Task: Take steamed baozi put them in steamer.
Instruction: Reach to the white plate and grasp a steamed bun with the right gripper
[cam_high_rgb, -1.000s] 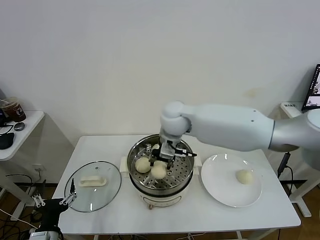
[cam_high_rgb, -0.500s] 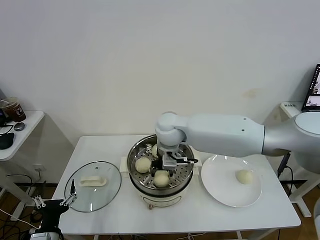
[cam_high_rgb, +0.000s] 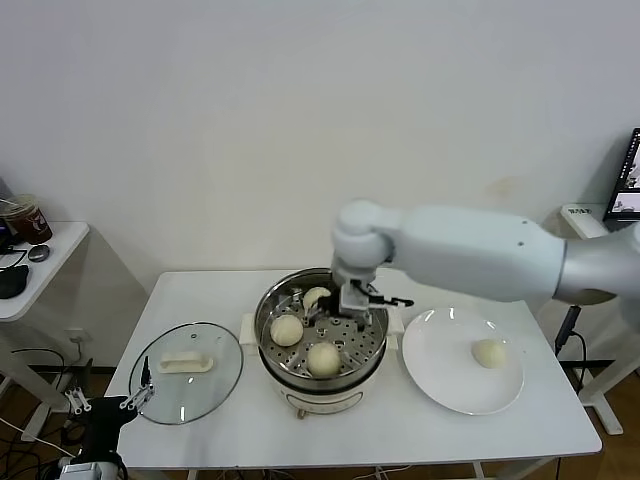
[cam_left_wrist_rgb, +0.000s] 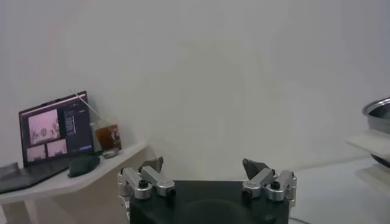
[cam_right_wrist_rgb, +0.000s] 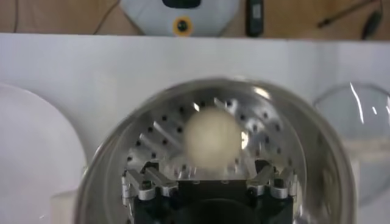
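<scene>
Steamer: the large round shiny stainless-steel steamer (cam_high_rgb: 321, 335) on its cream-white base stands at the middle of the white counter (cam_high_rgb: 250, 430), lid off.
Buns in steamer: three small round cream-white steamed baozi (cam_high_rgb: 322, 359) lie on the perforated tray, one toward the near edge, one toward the left side, one toward the far rim.
Bun left: a fourth cream-white baozi lies on the flat white round plate (cam_high_rgb: 440, 370) toward the counter's right edge.
Right gripper: the right gripper (cam_high_rgb: 358, 299) hangs over the steamer's far right part, its fingers released and holding nothing; in the right wrist view a bun (cam_right_wrist_rgb: 213, 137) lies on the tray just ahead of the spread fingers (cam_right_wrist_rgb: 139, 185), apart from them.
Left gripper: the left gripper (cam_high_rgb: 108, 402) is parked beside the near left corner of the counter, fingers spread and empty.
Lid: the round glass lid with its white handle (cam_high_rgb: 187, 372) lies flat near the counter's left edge.
Progress: three of four buns appear placed; what remains, by my judgement, is fetching the one bun from the plate.
</scene>
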